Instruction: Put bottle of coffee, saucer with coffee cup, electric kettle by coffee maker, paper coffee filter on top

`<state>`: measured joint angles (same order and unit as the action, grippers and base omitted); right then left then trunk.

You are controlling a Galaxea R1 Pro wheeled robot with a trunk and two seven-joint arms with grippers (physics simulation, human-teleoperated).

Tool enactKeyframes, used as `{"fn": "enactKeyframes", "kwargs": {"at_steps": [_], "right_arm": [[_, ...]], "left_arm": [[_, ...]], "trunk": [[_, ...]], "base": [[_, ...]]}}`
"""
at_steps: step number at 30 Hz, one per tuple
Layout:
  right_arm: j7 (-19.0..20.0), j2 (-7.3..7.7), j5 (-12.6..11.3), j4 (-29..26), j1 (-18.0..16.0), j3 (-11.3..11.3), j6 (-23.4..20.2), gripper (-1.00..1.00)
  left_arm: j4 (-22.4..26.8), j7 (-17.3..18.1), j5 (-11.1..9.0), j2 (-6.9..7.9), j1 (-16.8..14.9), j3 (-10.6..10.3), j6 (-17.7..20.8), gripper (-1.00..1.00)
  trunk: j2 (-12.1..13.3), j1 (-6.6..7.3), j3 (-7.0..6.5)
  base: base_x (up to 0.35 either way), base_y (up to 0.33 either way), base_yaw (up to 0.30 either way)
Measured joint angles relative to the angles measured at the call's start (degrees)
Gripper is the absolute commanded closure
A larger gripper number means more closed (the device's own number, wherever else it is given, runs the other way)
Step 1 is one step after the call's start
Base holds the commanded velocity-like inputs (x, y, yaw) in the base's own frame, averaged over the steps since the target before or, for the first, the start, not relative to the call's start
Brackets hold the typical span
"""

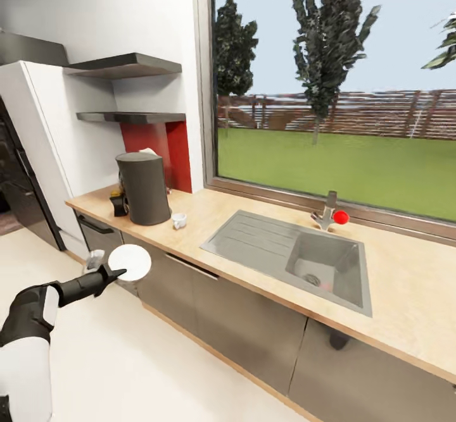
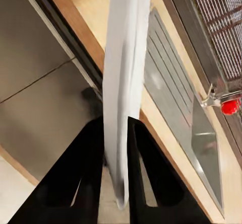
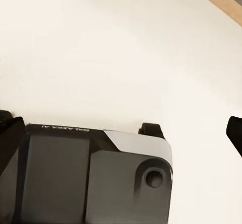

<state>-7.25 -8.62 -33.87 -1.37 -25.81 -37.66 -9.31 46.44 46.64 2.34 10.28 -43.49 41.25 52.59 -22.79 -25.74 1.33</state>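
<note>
My left gripper is shut on the rim of the white saucer, held in the air in front of the grey cabinet fronts, below the kitchen countertop. In the left wrist view the saucer stands edge-on between the black fingers. The dark grey coffee maker stands on the counter's left end. Close to its right sits the tiny white coffee cup; at its left is the small dark bottle of coffee. The kitchen shelf hangs above. My right gripper is open over pale floor.
A steel sink with a red-knobbed tap is set into the counter to the right, under a large window. A tall white cabinet stands at the left. The robot's base lies under the right gripper.
</note>
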Motion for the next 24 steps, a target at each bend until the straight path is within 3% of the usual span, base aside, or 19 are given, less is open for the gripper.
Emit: {"fn": "enactKeyframes", "kwargs": {"at_steps": [3, 5, 6, 7, 8, 9, 11, 24], "right_arm": [[0.00, 0.00, 0.00, 0.00, 0.06, 0.00, 0.00, -1.00], [0.09, 0.00, 0.15, 0.00, 0.17, 0.00, 0.00, -1.00], [0.12, 0.00, 0.23, 0.00, 0.27, -0.02, 0.00, -1.00], [0.14, 0.00, 0.27, 0.00, 0.33, -0.01, 0.01, -1.00], [0.17, 0.00, 0.34, 0.00, 0.43, 0.00, 0.07, -1.00], [0.17, 0.00, 0.34, 0.00, 0.44, 0.00, 0.08, -1.00], [0.16, 0.03, 0.22, -0.03, 0.50, 0.00, 0.07, -1.00], [0.10, 0.01, 0.08, -0.09, 0.54, 0.00, -0.02, -1.00]], "left_arm": [[-0.18, -6.79, -0.15, -1.51, -2.54, -0.16, -0.12, 1.00], [-0.18, -15.18, -1.20, -3.38, -5.73, -0.27, -0.01, 1.00], [-0.18, -16.16, -1.01, -3.55, -6.13, -0.29, -0.02, 1.00], [-0.14, -16.68, -1.08, -3.64, -6.32, -0.29, 0.05, 1.00], [-0.02, -17.31, -3.47, -3.61, -6.35, -0.25, 0.21, 1.00], [-0.01, -17.36, -3.82, -3.59, -6.33, -0.26, 0.19, 1.00], [0.04, -17.35, -6.69, -3.33, -6.08, -0.46, 0.26, 1.00], [-0.12, -17.29, -7.08, -3.08, -5.93, -0.34, 0.15, 1.00]], "trunk": [[0.01, 0.00, 0.00], [0.01, 0.00, 0.00], [0.00, 0.00, 0.01], [0.00, 0.00, 0.01], [0.00, 0.00, 0.01], [0.00, 0.00, 0.01], [-0.03, 0.04, 0.01], [-0.01, 0.03, -0.06]], "base": [[0.000, 0.000, 0.112], [0.000, 0.000, 0.015], [0.000, 0.000, 0.008], [0.010, 0.000, 0.001], [0.029, 0.000, 0.001], [0.179, 0.000, 0.000], [0.284, 0.132, 0.000], [0.281, 0.225, -0.032]]}}
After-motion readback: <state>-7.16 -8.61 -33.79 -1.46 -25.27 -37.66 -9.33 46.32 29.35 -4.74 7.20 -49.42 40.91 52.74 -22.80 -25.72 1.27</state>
